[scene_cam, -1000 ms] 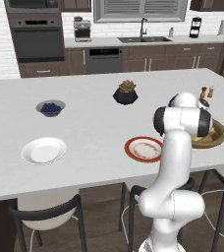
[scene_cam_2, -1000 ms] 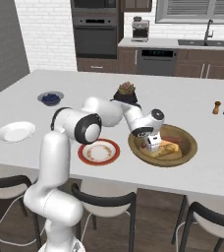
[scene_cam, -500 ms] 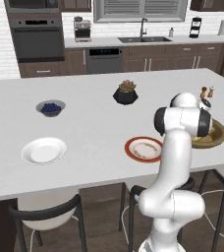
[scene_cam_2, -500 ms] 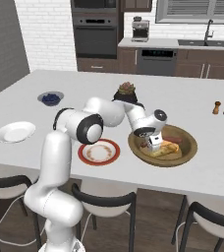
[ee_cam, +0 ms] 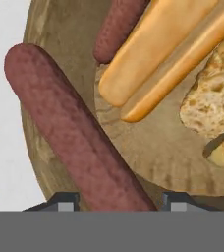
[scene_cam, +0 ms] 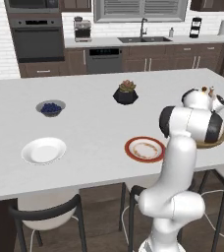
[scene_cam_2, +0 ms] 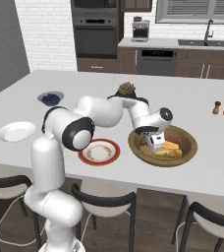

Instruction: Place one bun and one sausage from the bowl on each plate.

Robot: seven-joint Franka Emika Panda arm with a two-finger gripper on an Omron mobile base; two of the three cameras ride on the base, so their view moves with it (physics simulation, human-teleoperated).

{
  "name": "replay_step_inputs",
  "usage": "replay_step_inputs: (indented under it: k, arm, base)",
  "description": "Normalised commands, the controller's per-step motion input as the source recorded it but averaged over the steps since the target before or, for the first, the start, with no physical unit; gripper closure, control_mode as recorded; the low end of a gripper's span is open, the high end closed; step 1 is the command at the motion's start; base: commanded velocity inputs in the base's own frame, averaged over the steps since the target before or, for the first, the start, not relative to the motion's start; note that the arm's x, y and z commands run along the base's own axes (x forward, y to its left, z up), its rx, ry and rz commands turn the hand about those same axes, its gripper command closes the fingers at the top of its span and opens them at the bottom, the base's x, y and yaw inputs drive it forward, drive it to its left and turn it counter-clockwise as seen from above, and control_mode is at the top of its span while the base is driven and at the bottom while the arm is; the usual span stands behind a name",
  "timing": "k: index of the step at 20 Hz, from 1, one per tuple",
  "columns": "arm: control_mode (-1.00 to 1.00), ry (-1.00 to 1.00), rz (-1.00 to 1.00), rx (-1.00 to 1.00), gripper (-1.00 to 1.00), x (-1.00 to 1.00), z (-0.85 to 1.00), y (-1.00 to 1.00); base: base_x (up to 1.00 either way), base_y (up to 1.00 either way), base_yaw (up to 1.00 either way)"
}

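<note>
Since a second ago the arm has visibly shifted in both base views, and the jaws have closed in from wide to narrow — gripper [scene_cam_2: 152, 143] sits low in the bowl [scene_cam_2: 186, 149] at its 9 o'clock side. Hand view: a sausage [ee_cam: 77, 135] runs from the 10 o'clock corner down to 6 o'clock, passing right between the two finger tips [ee_cam: 65, 201], which stand close on either side of it; looks clamped on it, though actual contact is cut off by the bottom of the view. The sausage lies along the bowl's rim, over the wooden wall. A second sausage [ee_cam: 118, 28] lies at 12 o'clock, partly tucked beside one bun, split lengthwise, pointing toward 1 o'clock. Pale bread-like pieces [ee_cam: 213, 101] sit at 3 o'clock in the bowl.

Right base view: red-rimmed plate [scene_cam_2: 99, 151] just beside the bowl, at its 9 o'clock, nothing on it. White plate [scene_cam_2: 15, 131] well apart, far toward 9 o'clock on the counter [scene_cam_2: 192, 106], also bare. Berry bowl [scene_cam_2: 50, 98] and plant pot [scene_cam_2: 126, 90] further back — salt and pepper shakers [scene_cam_2: 221, 108] at 2 o'clock of the bowl.

Left base view: the arm's elbow covers most of the bowl [scene_cam: 217, 141]; red-rimmed plate [scene_cam: 145, 149] at its 9 o'clock.
</note>
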Motion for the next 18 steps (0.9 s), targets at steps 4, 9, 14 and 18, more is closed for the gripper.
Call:
replay_step_inputs:
  k: [4, 9, 14, 18]
  arm:
    - [-1.00, 0.01, 0.05, 0.00, 1.00, -0.44, 1.00, 0.87]
    - [-1.00, 0.15, 0.09, -0.10, 1.00, -0.36, 0.76, 1.00]
    - [-1.00, 0.22, 0.11, -0.14, 1.00, -0.37, 0.20, 1.00]
    - [-1.00, 0.20, 0.12, -0.07, 1.00, -0.06, -0.31, 1.00]
  base:
    - [0.00, 0.00, 0.00]
    - [0.00, 0.00, 0.00]
    - [0.00, 0.00, 0.00]
    - [0.00, 0.00, 0.00]
